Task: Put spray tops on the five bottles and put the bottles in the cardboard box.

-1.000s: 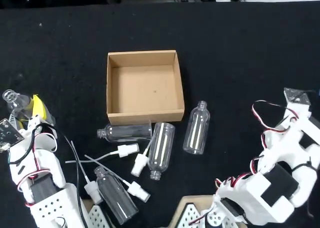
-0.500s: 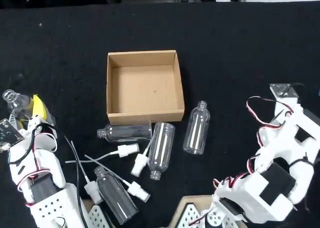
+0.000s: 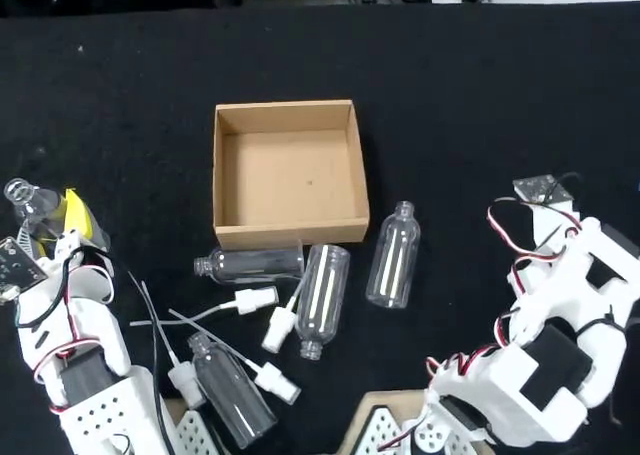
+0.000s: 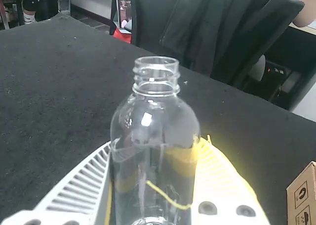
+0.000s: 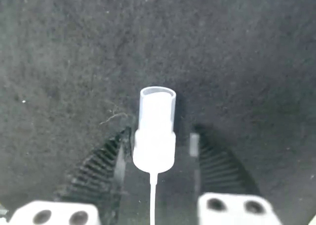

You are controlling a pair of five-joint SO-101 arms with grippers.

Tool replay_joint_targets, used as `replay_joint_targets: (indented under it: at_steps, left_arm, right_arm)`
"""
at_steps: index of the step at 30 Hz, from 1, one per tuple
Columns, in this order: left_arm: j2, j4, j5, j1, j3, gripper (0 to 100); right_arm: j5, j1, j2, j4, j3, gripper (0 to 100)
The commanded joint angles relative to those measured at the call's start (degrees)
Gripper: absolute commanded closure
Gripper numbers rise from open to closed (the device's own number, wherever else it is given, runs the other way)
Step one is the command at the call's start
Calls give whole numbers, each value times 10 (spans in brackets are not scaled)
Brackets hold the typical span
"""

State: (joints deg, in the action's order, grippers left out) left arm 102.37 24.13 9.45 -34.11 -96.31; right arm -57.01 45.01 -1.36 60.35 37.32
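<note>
Ribbed left gripper (image 4: 158,145) clamps 1 clear round plastic bottle (image 4: 154,111); right gripper (image 5: 160,136) straddles 1 smooth white spray top (image 5: 155,141).

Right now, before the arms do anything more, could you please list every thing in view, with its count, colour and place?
cardboard box: one, brown, open, middle of the table
lying bottles: four, clear, without tops, on their sides in front of the box
held bottle: one, clear, without a top, between the left gripper's fingers
loose spray tops: four, white with thin tubes, among the lying bottles
separate spray top: one, white, on the tablecloth between the right gripper's open fingers
tablecloth: one, black, under everything
left gripper: one, white and yellow, left edge of the table
right gripper: one, white, right side of the table
</note>
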Motion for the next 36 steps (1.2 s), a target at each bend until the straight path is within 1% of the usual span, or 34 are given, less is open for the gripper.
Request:
replay_joint_targets:
  at_steps: [1,4,7,11,12,14,15,16,18,20,23,26,30,33,36]
  left_arm:
    - [12,1,3,3,-11,970]
    - [12,1,3,3,-11,970]
    - [15,1,3,3,-11,970]
    - [15,-4,3,3,-11,970]
    - [16,-4,3,3,-11,970]
    - [16,-4,3,6,-11,970]
    - [16,-4,3,6,-11,970]
    - [16,-4,4,6,-11,970]
    - [16,-4,5,7,-11,970]
    - [16,-4,6,7,-11,970]
    - [16,-1,6,7,-11,970]
    - [12,0,6,7,-11,970]
    - [11,2,6,7,-11,968]
    - [11,2,6,8,-11,969]
    - [11,16,4,38,-11,968]
  right_arm:
    - [-8,-7,-1,3,5,738]
    - [-13,-9,-1,2,22,777]
    - [-47,-11,-1,-1,49,816]
    - [-53,4,-2,-52,58,859]
    - [-53,9,-3,-63,58,887]
    - [-52,16,-7,-80,57,978]
    - [-52,21,-7,-82,56,992]
    - [-52,27,-7,-83,52,975]
    - [-52,34,-12,-76,31,991]
    - [-47,38,-29,-44,1,988]
    - [4,34,-73,44,-49,988]
    - [70,-2,-127,129,-96,988]
    - [184,-93,-208,190,-138,988]
    - [275,-172,-281,192,-147,988]
    - [351,-250,-356,191,-147,988]
